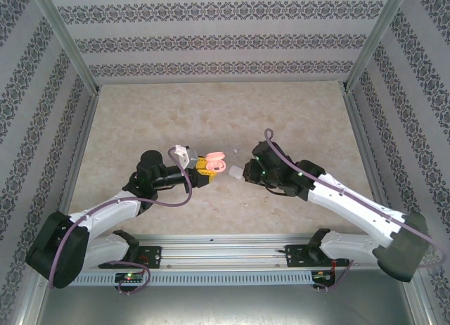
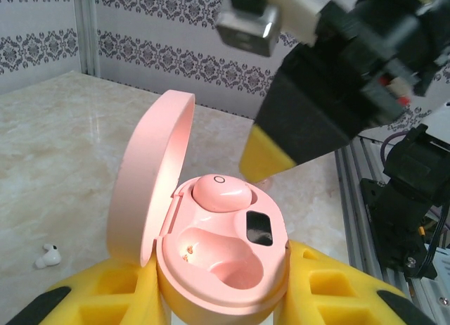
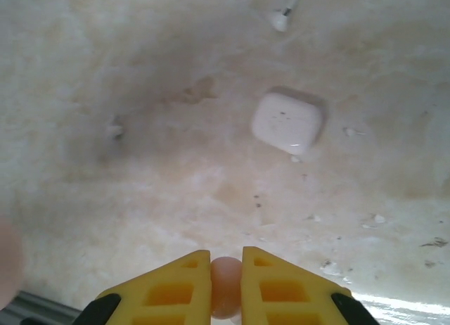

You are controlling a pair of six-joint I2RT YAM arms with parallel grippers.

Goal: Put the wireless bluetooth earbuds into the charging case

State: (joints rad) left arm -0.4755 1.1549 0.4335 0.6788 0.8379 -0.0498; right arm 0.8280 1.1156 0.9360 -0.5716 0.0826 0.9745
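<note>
My left gripper [image 2: 221, 300] is shut on the pink charging case [image 2: 225, 269] and holds it above the table with its lid [image 2: 151, 177] swung open. One pink earbud [image 2: 220, 191] sits in the far socket; the near socket [image 2: 228, 258] is bare. My right gripper [image 3: 226, 269] is shut on the other pink earbud [image 3: 226, 288], pinched between its yellow fingers [image 3: 176, 286]. In the top view the right gripper [image 1: 246, 170] is just right of the pink case [image 1: 214, 158] held by the left gripper [image 1: 205, 166]. One right finger [image 2: 271, 153] hangs just behind the case.
A closed white case [image 3: 288, 121] lies on the marble table [image 1: 211, 114], below the right gripper; it is the white block [image 1: 234, 172] in the top view. White earbuds lie loose: one beyond the case [image 3: 284, 17], one to the left [image 3: 114, 130], one [image 2: 48, 255] left of the pink case.
</note>
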